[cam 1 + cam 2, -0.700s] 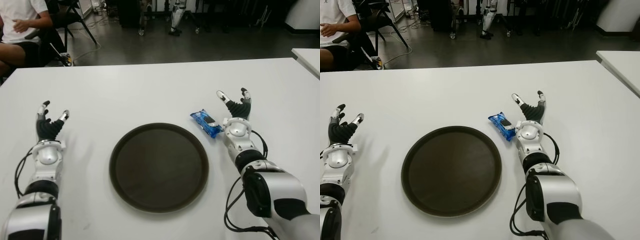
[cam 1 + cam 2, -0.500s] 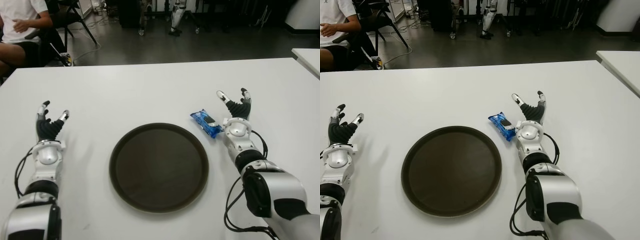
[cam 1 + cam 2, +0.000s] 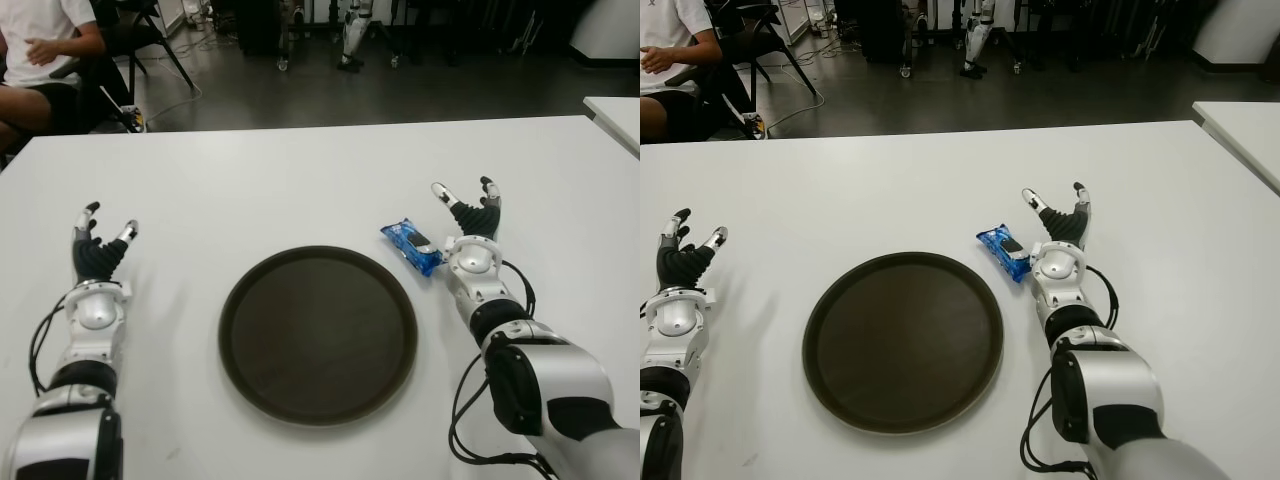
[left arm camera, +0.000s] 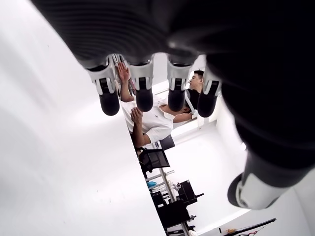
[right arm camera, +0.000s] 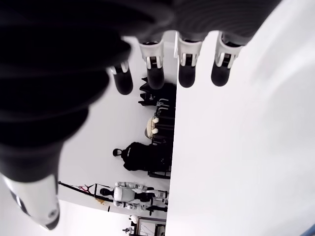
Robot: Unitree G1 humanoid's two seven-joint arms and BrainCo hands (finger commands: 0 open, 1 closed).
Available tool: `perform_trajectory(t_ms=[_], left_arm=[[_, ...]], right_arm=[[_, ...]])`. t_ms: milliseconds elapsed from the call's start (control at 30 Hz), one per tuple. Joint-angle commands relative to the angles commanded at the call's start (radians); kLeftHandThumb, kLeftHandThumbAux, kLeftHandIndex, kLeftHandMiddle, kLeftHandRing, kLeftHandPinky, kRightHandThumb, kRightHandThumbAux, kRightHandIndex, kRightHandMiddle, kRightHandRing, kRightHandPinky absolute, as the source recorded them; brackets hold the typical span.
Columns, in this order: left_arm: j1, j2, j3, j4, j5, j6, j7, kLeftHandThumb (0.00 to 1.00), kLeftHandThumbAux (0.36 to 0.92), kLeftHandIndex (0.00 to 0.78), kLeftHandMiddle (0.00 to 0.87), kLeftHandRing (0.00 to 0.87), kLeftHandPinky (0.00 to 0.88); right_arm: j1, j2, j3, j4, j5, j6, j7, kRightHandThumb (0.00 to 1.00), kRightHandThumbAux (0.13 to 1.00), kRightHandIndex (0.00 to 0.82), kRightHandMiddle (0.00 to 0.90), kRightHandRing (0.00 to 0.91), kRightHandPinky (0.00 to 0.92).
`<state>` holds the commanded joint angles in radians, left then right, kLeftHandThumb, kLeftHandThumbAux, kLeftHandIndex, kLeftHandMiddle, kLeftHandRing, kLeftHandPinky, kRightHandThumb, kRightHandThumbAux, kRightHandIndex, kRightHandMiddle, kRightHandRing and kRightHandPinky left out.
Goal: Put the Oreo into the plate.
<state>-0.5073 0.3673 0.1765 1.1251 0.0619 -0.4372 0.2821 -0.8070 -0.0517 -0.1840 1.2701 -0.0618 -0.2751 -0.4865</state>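
Two hands w/ fingers spread, holding nothing. We see the blue Oreo pack (image 3: 411,246) lying on the white surface (image 3: 300,190), just right of the round dark plate (image 3: 318,335). Our right hand (image 3: 470,222) sits just beside the pack, prob. staged to grab it; our left hand (image 3: 98,250) shows well left of the plate.

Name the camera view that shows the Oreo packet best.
The left eye view: the blue Oreo packet lies whole on the white table, between the plate and the open right hand. The right eye view shows the same. The wrist views show none clearly.
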Motion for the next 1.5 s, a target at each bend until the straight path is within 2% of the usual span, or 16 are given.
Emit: perform_trajectory(t_ms=[433, 933, 1233, 1500], left_arm=[[-0.001, -0.003, 0.01, -0.003, -0.018, -0.001, -0.016, 0.0, 0.679, 0.004, 0.0, 0.0, 0.0], [0.001, -0.002, 0.005, -0.003, -0.011, -0.013, -0.011, 0.0, 0.702, 0.0, 0.0, 0.0, 0.0], [0.001, -0.002, 0.002, -0.002, -0.005, -0.009, -0.001, 0.0, 0.701, 0.005, 0.0, 0.0, 0.0], [0.0, -0.002, -0.002, -0.002, 0.0, -0.01, -0.004, 0.0, 0.698, 0.002, 0.0, 0.0, 0.0]], right_arm=[[-0.002, -0.005, 0.016, 0.001, -0.014, 0.004, -0.01, 0.0, 0.699, 0.0, 0.0, 0.0, 0.0], [0.01, -0.003, 0.076, -0.056, -0.056, -0.03, -0.022, 0.0, 0.699, 0.01, 0.0, 0.0, 0.0], [0.03, -0.036, 0.147, -0.091, -0.111, -0.038, 0.058, 0.0, 0.721, 0.011, 0.0, 0.0, 0.0], [0.066, -0.071, 0.233, -0.184, -0.176, -0.005, 0.148, 0.0, 0.707, 0.0, 0.0, 0.0, 0.01]])
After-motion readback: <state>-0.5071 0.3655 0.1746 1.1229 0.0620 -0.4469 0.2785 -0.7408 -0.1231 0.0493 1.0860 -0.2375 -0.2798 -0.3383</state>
